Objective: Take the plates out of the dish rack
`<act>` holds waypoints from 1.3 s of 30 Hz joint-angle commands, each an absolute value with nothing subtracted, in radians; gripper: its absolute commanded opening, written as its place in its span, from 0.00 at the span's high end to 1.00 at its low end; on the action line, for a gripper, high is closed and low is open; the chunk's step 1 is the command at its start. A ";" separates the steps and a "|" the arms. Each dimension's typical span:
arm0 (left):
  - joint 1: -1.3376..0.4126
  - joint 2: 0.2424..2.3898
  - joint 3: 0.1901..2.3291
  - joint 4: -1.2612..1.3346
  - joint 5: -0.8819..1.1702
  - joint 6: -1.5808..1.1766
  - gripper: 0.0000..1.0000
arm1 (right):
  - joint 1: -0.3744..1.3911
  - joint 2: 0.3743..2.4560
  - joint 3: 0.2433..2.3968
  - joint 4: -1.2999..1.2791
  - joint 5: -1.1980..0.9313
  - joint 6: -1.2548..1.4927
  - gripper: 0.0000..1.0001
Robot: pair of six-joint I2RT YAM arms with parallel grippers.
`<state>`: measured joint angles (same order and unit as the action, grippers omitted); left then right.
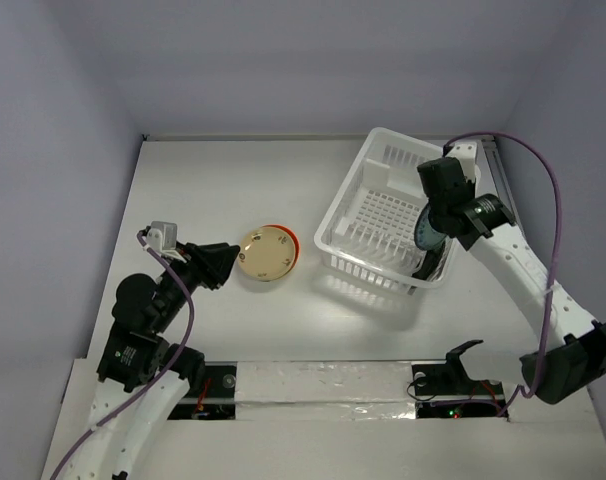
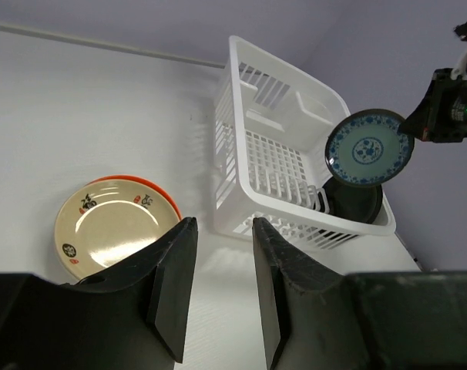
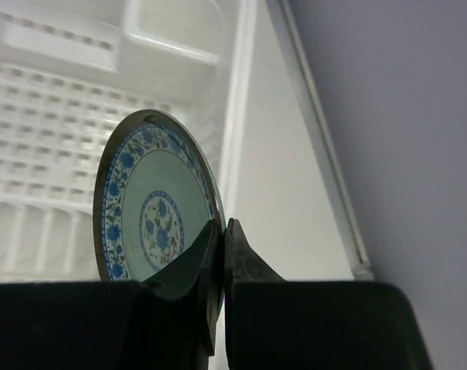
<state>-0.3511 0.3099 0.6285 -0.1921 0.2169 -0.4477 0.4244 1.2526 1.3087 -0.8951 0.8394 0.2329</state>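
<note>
Plates show in two places, some in the dish rack (image 1: 363, 265) and some out on the desk (image 1: 203, 190). The white rack stands on the right side of the desk, toward the far edge. Over its near right corner, the right pincer (image 3: 222, 231) is pressed together on the rim of a blue-patterned plate (image 2: 370, 148). It holds that plate on edge, above the rim of the rack, with the patterned face turned toward the left. Just below it, a black plate (image 2: 355, 202) stands upright inside the near right corner of the rack. Left of the rack and apart from it, a cream plate (image 1: 266, 252) lies face up on an orange-red plate (image 1: 290, 243), whose rim shows along the far and right side. The left pincer (image 2: 222, 227) hovers low just beside this stack on its near left side, its fingers spread with nothing between them.
</note>
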 commanded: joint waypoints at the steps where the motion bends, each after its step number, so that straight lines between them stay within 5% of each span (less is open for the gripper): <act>1: -0.345 0.331 0.624 -0.149 0.230 -0.449 0.69 | 0.494 1.138 1.381 -0.720 0.737 0.258 1.00; 13: -0.305 0.336 0.629 -0.155 0.229 -0.448 0.69 | 0.782 1.386 1.429 -0.333 0.370 0.403 1.00; 18: -0.296 0.334 0.635 -0.164 0.213 -0.446 0.69 | 0.888 1.673 1.589 -0.319 0.377 0.426 1.00; 26: -0.296 0.331 0.634 -0.161 0.218 -0.446 0.69 | 0.908 1.842 1.618 -0.322 0.353 0.489 1.00; 30: -0.296 0.330 0.632 -0.158 0.221 -0.446 0.69 | 0.908 1.853 1.605 -0.379 0.370 0.499 0.43; 31: -0.296 0.327 0.632 -0.158 0.222 -0.445 0.69 | 0.908 1.833 1.586 -0.376 0.386 0.502 0.39; 35: -0.296 0.322 0.630 -0.156 0.224 -0.446 0.69 | 0.868 1.649 1.400 -0.345 0.485 0.521 0.38; 39: -0.296 0.316 0.629 -0.153 0.230 -0.446 0.69 | 0.741 1.433 1.261 -0.305 0.437 0.534 0.54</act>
